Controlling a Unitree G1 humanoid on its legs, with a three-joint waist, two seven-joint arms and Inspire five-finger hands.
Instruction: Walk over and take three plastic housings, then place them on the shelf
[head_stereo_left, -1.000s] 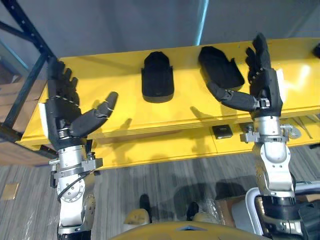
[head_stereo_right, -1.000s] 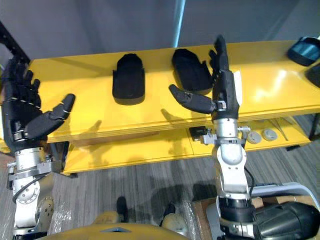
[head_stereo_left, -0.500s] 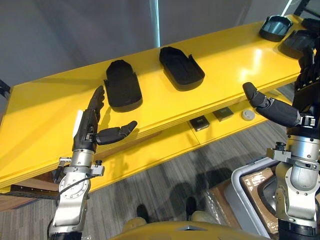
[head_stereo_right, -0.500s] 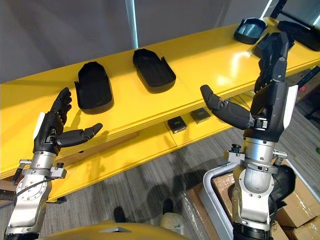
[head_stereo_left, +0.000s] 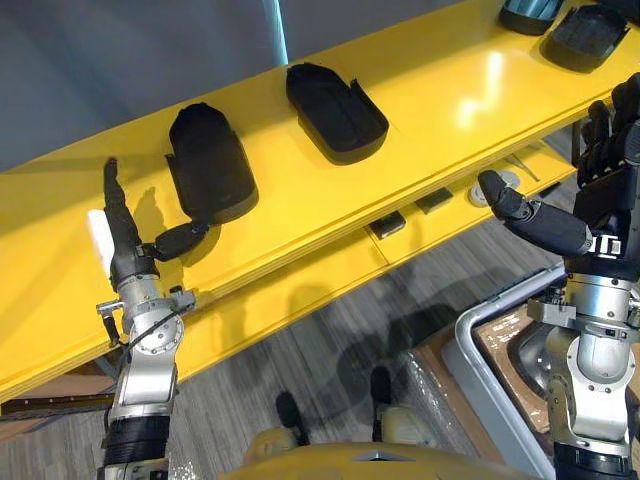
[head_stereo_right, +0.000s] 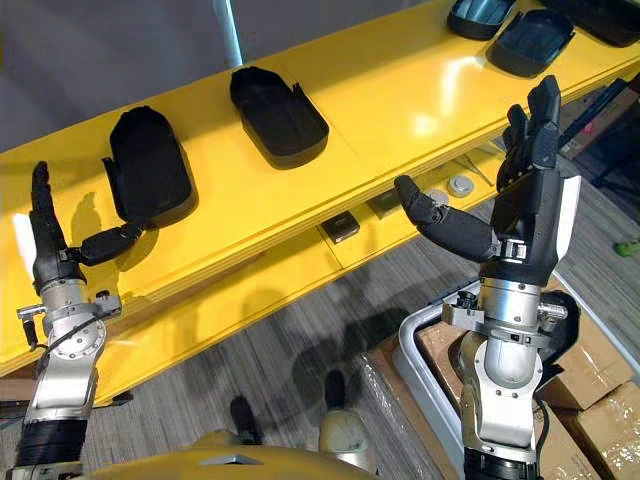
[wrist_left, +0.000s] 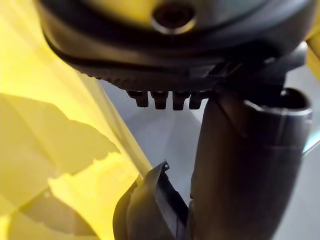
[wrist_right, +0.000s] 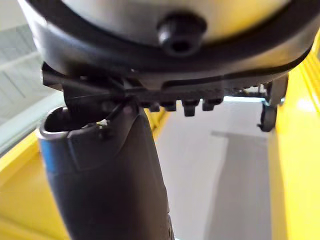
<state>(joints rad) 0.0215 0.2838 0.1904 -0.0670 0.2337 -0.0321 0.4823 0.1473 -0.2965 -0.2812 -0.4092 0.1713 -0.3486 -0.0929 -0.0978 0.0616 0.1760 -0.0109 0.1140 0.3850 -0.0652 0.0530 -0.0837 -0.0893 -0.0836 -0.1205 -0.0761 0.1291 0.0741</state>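
Nearest: left hand (head_stereo_left: 125, 250), fingers (head_stereo_left: 112, 190) straight and released, holding nothing. Just beside its thumb, a housing (head_stereo_left: 208, 172) on the yellow surface (head_stereo_left: 430, 110). Right hand (head_stereo_right: 525, 205) likewise released and holding nothing, well apart from any housing. Beyond the left fingers, a second housing (head_stereo_left: 335, 98). Farthest, past the right fingers, more housings (head_stereo_left: 585, 35).

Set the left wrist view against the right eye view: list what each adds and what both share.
The left wrist view adds a close look at the rim of the nearest housing, beside the thumb of the left hand. The right eye view adds the open, raised right hand, a second housing, more housings farther along, and cardboard boxes on the floor. Both share the open left hand, the nearest housing and the yellow shelf.
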